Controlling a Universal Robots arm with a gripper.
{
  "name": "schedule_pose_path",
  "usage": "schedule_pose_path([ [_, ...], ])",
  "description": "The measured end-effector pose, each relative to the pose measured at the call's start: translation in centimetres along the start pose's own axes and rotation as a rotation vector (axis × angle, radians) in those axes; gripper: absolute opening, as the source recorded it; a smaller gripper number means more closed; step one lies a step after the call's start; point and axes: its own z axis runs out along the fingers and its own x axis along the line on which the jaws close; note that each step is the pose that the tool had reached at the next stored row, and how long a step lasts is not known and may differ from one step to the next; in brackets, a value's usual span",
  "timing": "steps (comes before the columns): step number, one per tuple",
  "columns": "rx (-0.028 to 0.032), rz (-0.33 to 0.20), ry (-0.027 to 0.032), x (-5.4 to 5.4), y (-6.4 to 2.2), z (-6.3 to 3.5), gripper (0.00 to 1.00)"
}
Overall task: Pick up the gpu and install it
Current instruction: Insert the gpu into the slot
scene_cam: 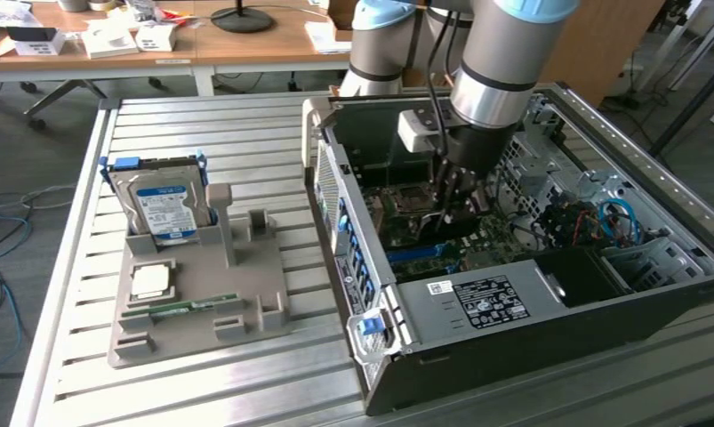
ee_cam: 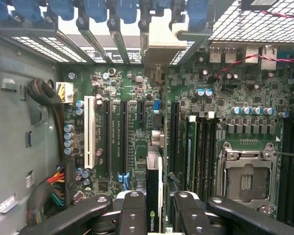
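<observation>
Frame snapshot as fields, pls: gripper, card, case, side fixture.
gripper: shut on gpu
gpu: thin green circuit-board card with black cooler, seen edge-on between the fingers, silver bracket end toward the slot openings
location: inside the open black computer case, over the green motherboard
seated in slot: cannot tell
holder: grey moulded fixture, exterior view's left of the case
on holder: silver hard drive with blue label, upright; narrow green RAM stick, standing on its long edge
</observation>
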Motion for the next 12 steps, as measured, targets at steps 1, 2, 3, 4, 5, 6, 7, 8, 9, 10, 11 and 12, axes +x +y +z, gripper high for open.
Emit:
schedule_pose_path([
  [1,0.0001,0.000,-0.0001,0.00,0.08,0.01,0.26],
  [2,0.0001,0.000,-0.0001,0.00,0.17,0.02,0.26],
  [3,0.0000,0.000,0.0000,0.00,0.27,0.03,0.26],
  [4,0.0000,0.000,-0.0001,0.01,0.36,0.05,0.26],
  [5,0.0000,0.000,0.0000,0.01,0.42,0.07,0.26],
  [6,-0.0001,0.000,0.0001,0.01,0.47,0.11,0.26],
  [7,0.0000,0.000,0.0000,0.01,0.50,0.16,0.26],
  [8,-0.0001,0.000,0.0001,0.03,0.50,0.20,0.26],
  [9,-0.0001,0.000,0.0001,0.04,0.51,0.24,0.26],
  [10,0.0000,0.000,0.0000,0.04,0.53,0.28,0.26],
  [11,-0.0001,0.000,0.0001,0.04,0.54,0.29,0.26],
  [12,-0.0001,0.000,0.0002,0.04,0.55,0.31,0.26],
])
